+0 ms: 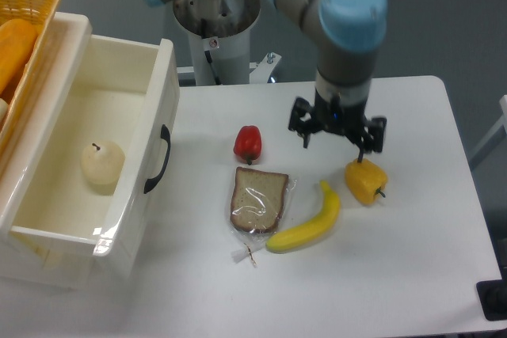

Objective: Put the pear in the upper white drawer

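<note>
The pear, pale cream with a short dark stem, lies inside the open upper white drawer, on its floor near the front panel with the curved black handle. My gripper hangs over the table to the right, far from the drawer, just above and left of the yellow bell pepper. Its fingers are spread apart and hold nothing.
A red pepper, a bagged slice of bread and a yellow banana lie in the middle of the white table. A woven yellow basket with orange items stands at the upper left behind the drawer.
</note>
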